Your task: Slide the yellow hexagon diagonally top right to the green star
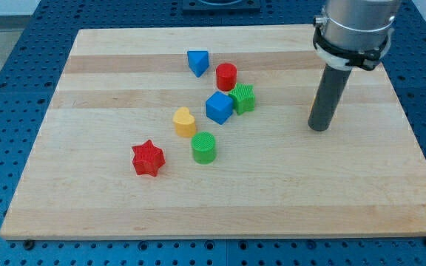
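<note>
My tip (318,128) rests on the board at the view's right. A thin yellow-orange sliver (312,103) shows at the rod's left edge. It is a yellow block mostly hidden behind the rod, and its shape cannot be made out. The green star (243,97) lies about a hundred pixels to the left of my tip, touching the blue cube (219,107) on its left. A second yellow block, heart-like in shape (185,122), lies left of the blue cube and far from my tip.
A red cylinder (226,76) sits just above the green star. A blue triangle (197,61) lies toward the view's top. A green cylinder (204,148) and a red star (148,158) lie lower left. The wooden board (361,199) ends near the view's right.
</note>
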`<act>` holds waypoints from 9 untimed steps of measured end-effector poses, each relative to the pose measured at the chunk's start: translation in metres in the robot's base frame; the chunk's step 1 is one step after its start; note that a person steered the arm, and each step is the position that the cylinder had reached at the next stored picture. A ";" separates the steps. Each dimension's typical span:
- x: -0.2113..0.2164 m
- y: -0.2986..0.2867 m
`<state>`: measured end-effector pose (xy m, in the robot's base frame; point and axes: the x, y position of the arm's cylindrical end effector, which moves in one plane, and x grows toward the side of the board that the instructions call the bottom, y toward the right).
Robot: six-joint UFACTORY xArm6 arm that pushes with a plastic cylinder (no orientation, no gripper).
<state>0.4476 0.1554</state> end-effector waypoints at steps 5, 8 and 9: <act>-0.005 0.048; -0.025 -0.001; -0.028 -0.016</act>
<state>0.4194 0.1398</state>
